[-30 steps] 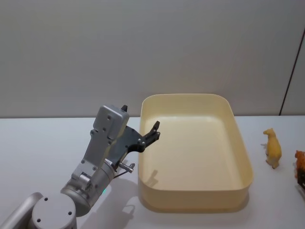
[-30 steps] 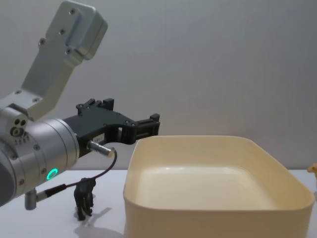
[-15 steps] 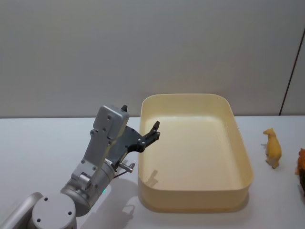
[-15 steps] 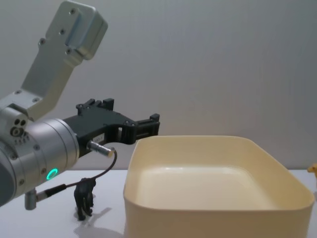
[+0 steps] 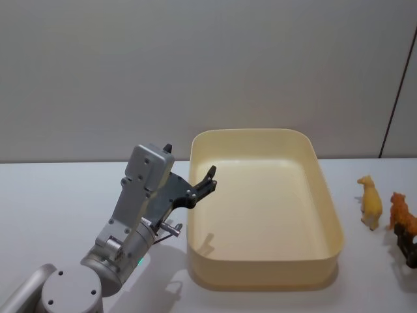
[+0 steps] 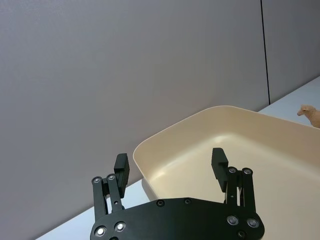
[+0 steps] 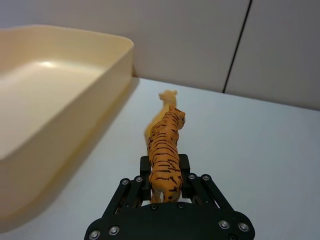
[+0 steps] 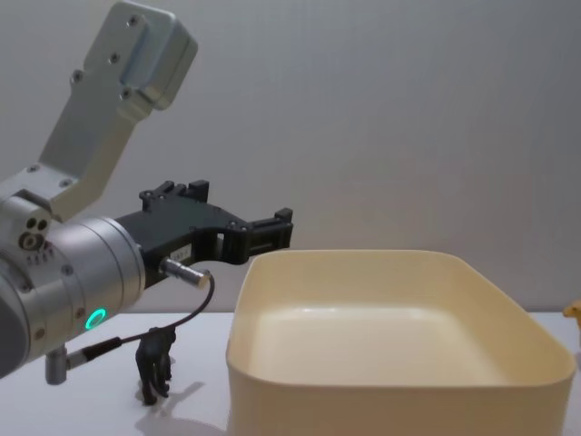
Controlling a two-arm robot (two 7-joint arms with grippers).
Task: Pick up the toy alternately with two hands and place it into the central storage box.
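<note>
An orange striped tiger toy (image 7: 166, 145) stands upright between the fingers of my right gripper (image 7: 164, 169), which is shut on it. In the head view that tiger toy (image 5: 401, 214) and right gripper (image 5: 408, 240) sit at the right edge, to the right of the cream-yellow central storage box (image 5: 260, 133). My left gripper (image 5: 210, 178) hovers open over the box's left rim (image 6: 165, 133), nothing between its fingers (image 6: 218, 162). From the chest, the left gripper (image 8: 282, 226) reaches over the box (image 8: 390, 409).
A yellow animal toy (image 5: 370, 201) stands on the table between the box and the tiger, just ahead of it (image 7: 167, 96). A small dark animal toy (image 8: 156, 362) stands on the table left of the box, below the left arm.
The right gripper has carried the tiger leftwards, farther into the head view and closer to the yellow toy. The left arm has stayed in place.
</note>
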